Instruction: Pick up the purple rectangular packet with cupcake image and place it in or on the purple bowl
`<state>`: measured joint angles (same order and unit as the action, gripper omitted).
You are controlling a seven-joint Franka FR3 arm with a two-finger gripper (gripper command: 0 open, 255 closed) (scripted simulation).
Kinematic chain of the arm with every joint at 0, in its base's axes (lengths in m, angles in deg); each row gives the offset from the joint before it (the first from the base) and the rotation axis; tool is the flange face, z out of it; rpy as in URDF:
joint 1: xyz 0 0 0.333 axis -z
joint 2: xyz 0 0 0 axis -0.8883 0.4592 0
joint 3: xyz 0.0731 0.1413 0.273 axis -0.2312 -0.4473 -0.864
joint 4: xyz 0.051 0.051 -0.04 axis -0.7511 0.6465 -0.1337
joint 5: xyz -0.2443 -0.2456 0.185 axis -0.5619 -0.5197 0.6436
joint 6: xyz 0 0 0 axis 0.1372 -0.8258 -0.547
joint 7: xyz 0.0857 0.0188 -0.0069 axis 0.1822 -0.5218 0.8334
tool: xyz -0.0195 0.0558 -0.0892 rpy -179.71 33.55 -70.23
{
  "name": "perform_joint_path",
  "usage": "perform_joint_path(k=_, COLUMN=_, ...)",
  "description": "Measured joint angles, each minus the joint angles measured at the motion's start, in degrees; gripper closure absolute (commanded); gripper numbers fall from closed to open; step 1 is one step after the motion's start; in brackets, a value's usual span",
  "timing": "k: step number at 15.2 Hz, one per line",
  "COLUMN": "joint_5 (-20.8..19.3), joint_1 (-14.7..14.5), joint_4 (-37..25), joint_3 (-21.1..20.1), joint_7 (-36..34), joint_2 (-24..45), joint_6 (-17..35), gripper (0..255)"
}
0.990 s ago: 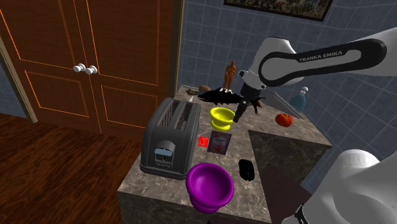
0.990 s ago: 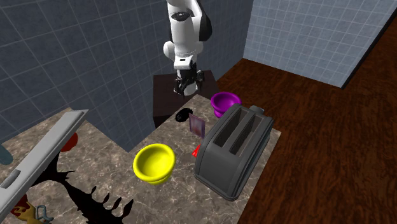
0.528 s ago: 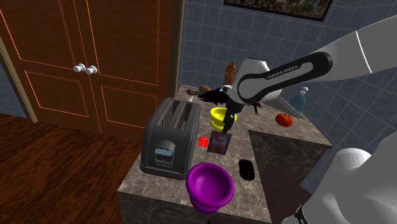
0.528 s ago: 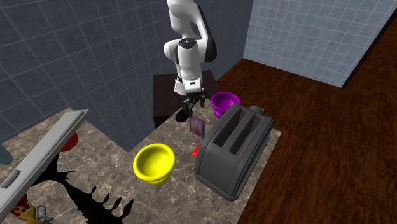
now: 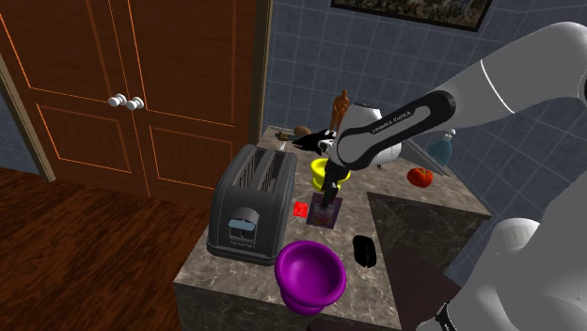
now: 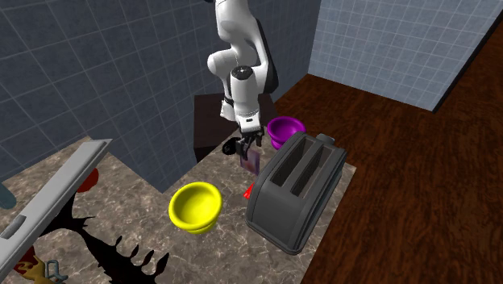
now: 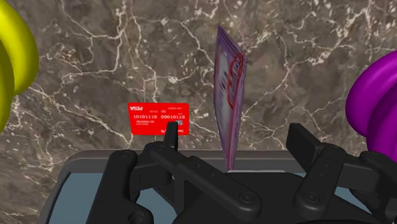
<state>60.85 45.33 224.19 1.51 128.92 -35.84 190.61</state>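
The purple packet (image 7: 229, 95) stands upright on its edge on the marble counter (image 7: 299, 57), also seen as packet (image 5: 324, 213) and packet (image 6: 251, 161). My gripper (image 7: 236, 139) is open just above it, one finger on each side of its top edge, neither touching. In the shoulder view the gripper (image 5: 328, 196) hangs right over the packet; in the second exterior view the gripper (image 6: 247, 148) does too. The purple bowl (image 5: 310, 272) sits at the counter's near edge, bowl (image 6: 285, 129), bowl (image 7: 378, 108).
A dark toaster (image 5: 251, 201) stands just beside the packet, at the shoulder view's left. A red card (image 7: 158, 118) lies flat between them. A yellow bowl (image 5: 325, 170) sits just behind. A small black object (image 5: 364, 250), a tomato (image 5: 420, 176) and a black spiky shape (image 5: 314, 141) share the counter.
The arm swung from the shoulder view's right and came down; the gripper now sits over the packet's top edge. The packet and bowls have not moved.
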Motion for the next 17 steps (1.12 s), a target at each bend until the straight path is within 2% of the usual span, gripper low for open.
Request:
perform_joint_path(k=7, joint_5=0.8, joint_1=-0.1, joint_4=0.1, joint_3=0.1, joint_7=0.7, joint_2=1.3, joint_6=1.4, gripper=0)
perform_joint_path(k=8, joint_5=0.8, joint_1=-0.2, joint_4=0.1, joint_3=0.1, joint_7=0.7, joint_2=1.3, joint_6=1.4, gripper=255)
perform_joint_path(k=17, joint_5=0.8, joint_1=-0.2, joint_4=0.1, joint_3=0.1, joint_7=0.7, joint_2=1.3, joint_6=1.4, gripper=255)
